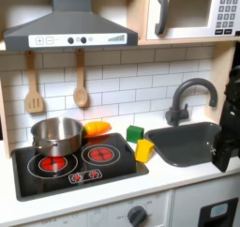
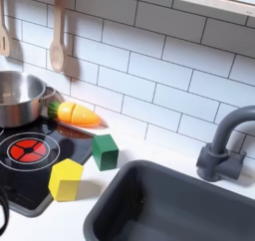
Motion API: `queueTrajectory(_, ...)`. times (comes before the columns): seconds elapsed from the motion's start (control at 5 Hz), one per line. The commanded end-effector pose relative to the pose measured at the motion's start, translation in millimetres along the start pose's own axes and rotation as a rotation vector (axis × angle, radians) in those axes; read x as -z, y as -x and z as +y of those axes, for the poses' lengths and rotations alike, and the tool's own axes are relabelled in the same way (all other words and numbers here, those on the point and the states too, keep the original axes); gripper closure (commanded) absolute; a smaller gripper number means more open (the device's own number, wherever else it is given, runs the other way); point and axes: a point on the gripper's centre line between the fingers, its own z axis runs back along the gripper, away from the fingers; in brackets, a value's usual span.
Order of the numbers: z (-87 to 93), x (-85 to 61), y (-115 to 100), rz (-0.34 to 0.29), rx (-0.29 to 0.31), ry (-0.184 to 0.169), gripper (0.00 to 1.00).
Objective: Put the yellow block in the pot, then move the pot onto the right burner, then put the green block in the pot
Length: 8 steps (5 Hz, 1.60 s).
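Pot: your shiny round steel toy pot (image 1: 57, 134) (image 2: 20, 97) is sitting on the burner at the first exterior view's left.
Yellow block: your small bright yellow toy block (image 1: 143, 151) (image 2: 66, 179) is lying on the white worktop (image 1: 112, 198), between the black stove top (image 1: 112, 172) and the dark sink (image 1: 187, 142).
Green block: your small dark green cube-like block (image 1: 135, 133) (image 2: 105, 150) is resting just behind the yellow one.
Orange piece: a rounded orange toy (image 1: 96, 128) (image 2: 77, 114) is lying beside the pot.
Gripper: your arm is showing as a dark shape at the first exterior view's right edge; I cannot tell how the gripper is set.

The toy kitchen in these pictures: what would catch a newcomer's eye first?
Likely the glowing red burners on the black stovetop, and the steel pot sitting on the one at the first exterior view's left. Next, the yellow block and green block between stovetop and sink.
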Motion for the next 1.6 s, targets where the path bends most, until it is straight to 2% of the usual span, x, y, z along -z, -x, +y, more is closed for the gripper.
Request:
queueTrajectory(0.0,0.0,0.0,0.0,0.000,0.000,0.000,0.00)
queueTrajectory(0.4,11.7,10.5,-17.9,-0.026,0.025,-0.014,0.00)
queueTrajectory(0.8,29.6,28.7,-55.0,-0.034,0.078,-0.051,0.00)
queueTrajectory(1.0,34.7,39.6,-70.8,-0.022,0.078,-0.047,0.00)
queueTrajectory(1.2,48.6,44.3,-90.6,-0.033,0.070,-0.061,0.00)
queueTrajectory(1.4,59.6,49.8,-113.6,-0.041,0.089,-0.071,0.00)
